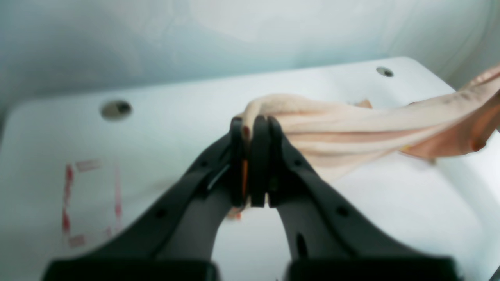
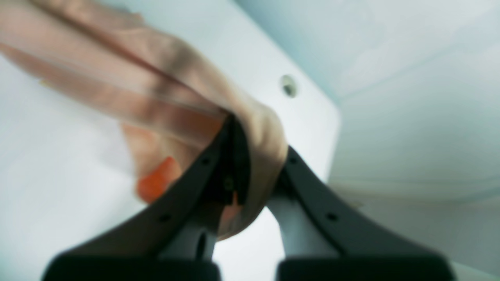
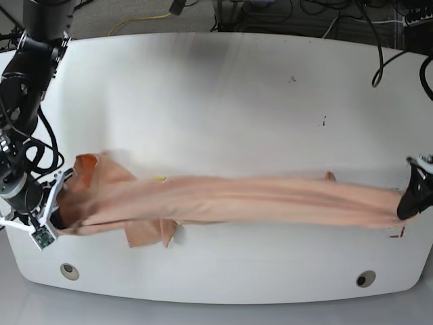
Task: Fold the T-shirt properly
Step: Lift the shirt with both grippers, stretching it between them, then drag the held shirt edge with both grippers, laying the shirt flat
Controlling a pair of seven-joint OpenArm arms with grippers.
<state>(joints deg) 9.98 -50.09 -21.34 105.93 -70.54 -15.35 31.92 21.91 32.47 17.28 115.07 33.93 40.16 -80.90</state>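
The fingers [image 1: 259, 132] of the left gripper [image 1: 254, 128] are pressed together on a bunched end of the T-shirt [image 3: 257, 200]; in the left wrist view the peach cloth [image 1: 351, 128] runs from the dark tips off to the right edge of the frame. The right gripper [image 2: 238, 132] is likewise clamped on the shirt, with cloth [image 2: 164, 89] wrapped over one finger and stretching to the upper left of that view.

In the base view the T-shirt is pulled into a long, narrow band across the lower middle of the white table [image 3: 216, 88], from the right gripper [image 3: 57, 210] at the left edge to the left gripper [image 3: 413, 196] at the right edge. A sleeve flap [image 3: 149, 233] hangs below the band at lower left, and a small yellow mark [image 3: 160, 179] shows on its upper edge. Red tape marks [image 1: 90, 199] lie on the table at lower left of the left wrist view.
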